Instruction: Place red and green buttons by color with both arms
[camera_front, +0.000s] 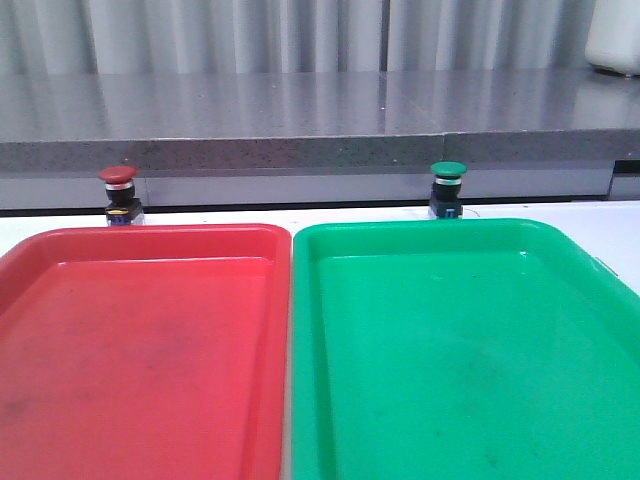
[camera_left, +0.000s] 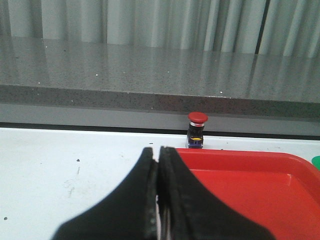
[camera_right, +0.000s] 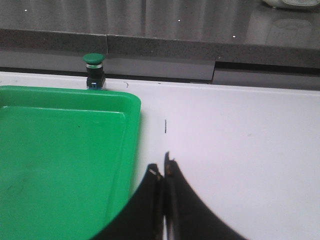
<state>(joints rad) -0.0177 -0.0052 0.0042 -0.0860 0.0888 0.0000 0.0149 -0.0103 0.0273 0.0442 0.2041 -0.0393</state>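
Left gripper (camera_left: 158, 155) and right gripper (camera_right: 164, 170) both clenched, empty. Red button (camera_front: 118, 195) upright on table behind red tray (camera_front: 140, 240); green button (camera_front: 447, 188) behind green tray (camera_front: 430, 232).

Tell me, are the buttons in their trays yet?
Not yet. Nothing looks done: the red button stands on the table behind the red tray, and the green button stands behind the green tray. Both trays hold nothing. Nothing is in hand: the left gripper and right gripper have their jaws shut on nothing. Both pickups and placements remain.
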